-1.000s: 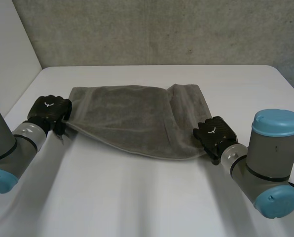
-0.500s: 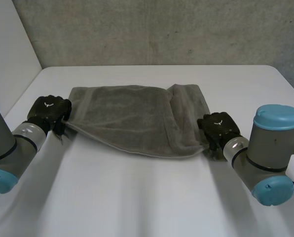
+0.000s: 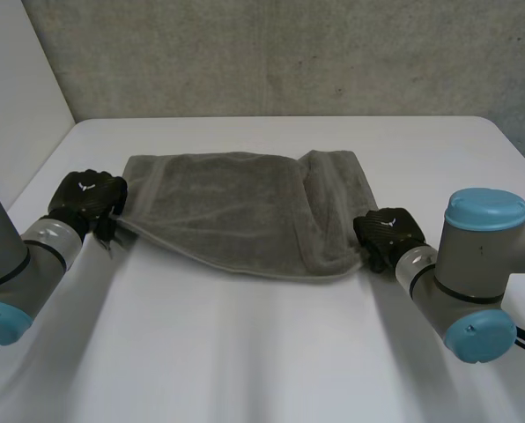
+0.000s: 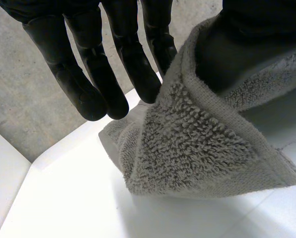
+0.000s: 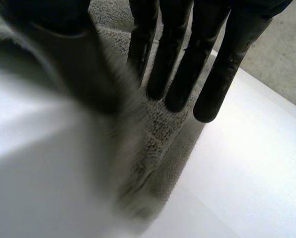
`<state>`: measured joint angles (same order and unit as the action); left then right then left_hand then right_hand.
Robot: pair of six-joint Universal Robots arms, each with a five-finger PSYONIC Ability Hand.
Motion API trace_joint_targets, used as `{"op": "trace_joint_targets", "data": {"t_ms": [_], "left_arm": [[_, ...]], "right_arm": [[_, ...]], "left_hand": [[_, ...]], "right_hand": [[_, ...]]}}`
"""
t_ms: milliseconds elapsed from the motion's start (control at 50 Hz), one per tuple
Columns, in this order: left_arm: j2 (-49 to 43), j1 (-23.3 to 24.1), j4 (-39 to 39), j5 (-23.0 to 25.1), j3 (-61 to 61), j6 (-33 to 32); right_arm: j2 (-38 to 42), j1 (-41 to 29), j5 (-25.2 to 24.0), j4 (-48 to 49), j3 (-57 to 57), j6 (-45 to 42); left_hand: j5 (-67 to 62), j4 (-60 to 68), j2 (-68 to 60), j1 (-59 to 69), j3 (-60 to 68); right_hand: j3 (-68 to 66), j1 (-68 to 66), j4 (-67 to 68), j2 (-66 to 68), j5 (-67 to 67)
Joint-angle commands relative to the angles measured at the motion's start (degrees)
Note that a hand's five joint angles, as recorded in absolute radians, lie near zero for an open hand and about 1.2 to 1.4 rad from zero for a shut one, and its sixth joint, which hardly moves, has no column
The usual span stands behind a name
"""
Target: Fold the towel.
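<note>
Grey terry towel point(image 3: 236, 207) lies spread on the far half of the white table point(image 3: 245, 352), its right end lapped over itself. No clean fold is made yet. The left hand point(image 3: 88, 196) pinches the near left corner between straight fingers point(image 4: 96, 79) and thumb. The right hand point(image 3: 388, 234) nips the near right corner likewise, and only the left corner is raised. Carrying the near edge across to the far edge apparently remains. The tabletop is smooth and bare, with a concrete wall point(image 3: 271, 53) behind.

A matt white worktop point(image 3: 262, 352) with rounded far corners meets a rough grey concrete wall point(image 3: 289, 53) along its far edge, the concrete mottled and faintly pitted. A plain white panel point(image 3: 16, 79) stands beside the worktop's far left corner.
</note>
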<state>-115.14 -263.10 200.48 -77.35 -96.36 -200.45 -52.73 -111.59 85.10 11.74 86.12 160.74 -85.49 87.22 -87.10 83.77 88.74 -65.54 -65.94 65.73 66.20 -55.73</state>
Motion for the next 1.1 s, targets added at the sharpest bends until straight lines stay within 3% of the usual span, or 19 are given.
{"op": "trace_joint_targets", "data": {"t_ms": [20, 60, 180, 280, 520, 580, 620, 680, 720, 820, 960, 1060, 1100], "left_arm": [[0.35, -0.14, -0.17, -0.44, -0.06, 0.06], [1.66, -0.92, -0.52, -0.35, -0.50, 0.15], [5.54, -1.01, -0.70, -0.08, -1.64, 0.15], [12.11, -1.01, -0.70, 0.27, -3.48, 0.06], [21.97, -1.01, -4.04, 0.62, -8.06, -1.08], [23.73, -1.19, -5.89, 0.71, -10.17, -3.10], [23.82, -1.71, -7.29, 1.49, -12.53, -8.26], [23.82, -2.33, -7.91, 2.29, -13.77, -11.71], [23.47, -3.38, -9.31, 3.69, -15.96, -19.06], [23.12, -3.74, -10.37, 5.10, -17.03, -27.34], [19.34, -3.04, -9.93, 5.19, -12.01, -27.53], [12.57, -1.28, -9.84, 4.93, -4.46, -25.95], [5.49, 1.43, -9.93, 4.14, 2.36, -24.99]], "right_arm": [[-1.32, 0.32, 2.09, -1.63, -1.57, 0.02], [-7.27, 0.75, 4.54, -0.93, -0.70, -0.60], [-16.00, 2.43, 4.99, -0.58, 0.45, -1.74], [-24.42, 3.74, 5.17, -4.43, -0.16, -9.89], [-32.08, 3.75, 4.73, -21.05, 0.89, -24.86], [-33.84, 3.92, 3.67, -25.18, 2.74, -27.23], [-35.07, 4.10, 2.27, -27.46, 4.57, -28.98], [-35.34, 4.18, 1.74, -28.17, 5.37, -30.13], [-35.51, 4.97, 1.39, -30.62, 7.12, -33.36], [-35.16, 6.38, 0.43, -34.58, 7.31, -37.77], [-28.48, 6.12, -1.25, -34.06, 1.51, -37.34], [-20.75, 5.85, -1.07, -32.57, -7.28, -33.38], [-14.89, 5.85, -0.81, -31.17, -14.01, -30.32]], "left_hand": [[15.49, -7.22, 7.10, -3.77, -8.74], [15.49, -7.22, 7.10, -3.77, -8.74], [15.49, -7.22, 7.10, -3.77, -8.74], [15.49, -7.22, 7.10, -3.77, -8.74], [15.49, -7.22, 7.10, -3.77, -8.74], [15.49, -7.22, 7.10, -3.77, -8.74], [15.49, -7.22, 7.10, -3.77, -8.74], [15.49, -7.22, 7.10, -3.77, -8.74], [15.49, -7.22, 7.10, -3.77, -8.74], [15.49, -7.22, 7.10, -3.77, -8.74], [15.49, -7.22, 7.10, -3.77, -8.74], [15.49, -7.22, 7.10, -3.77, -8.74], [15.49, -7.22, 7.10, -3.77, -8.74]], "right_hand": [[-14.46, -14.06, 14.27, 13.80, -14.27], [-14.46, -14.06, 14.27, 13.80, -14.27], [-14.46, -14.06, 14.27, 13.80, -14.27], [-14.46, -14.06, 14.27, 13.80, -14.27], [-14.46, -14.06, 14.27, 13.80, -14.27], [-14.46, -14.06, 14.27, 13.80, -14.27], [-14.46, -14.06, 14.27, 13.80, -14.27], [-14.46, -14.06, 14.27, 13.80, -14.27], [-14.46, -14.06, 14.27, 13.80, -14.27], [-14.46, -14.06, 14.27, 13.80, -14.27], [-14.46, -14.06, 14.27, 13.80, -14.27], [-14.46, -14.06, 14.27, 13.80, -14.27], [-14.46, -14.06, 14.27, 13.80, -14.27]]}}
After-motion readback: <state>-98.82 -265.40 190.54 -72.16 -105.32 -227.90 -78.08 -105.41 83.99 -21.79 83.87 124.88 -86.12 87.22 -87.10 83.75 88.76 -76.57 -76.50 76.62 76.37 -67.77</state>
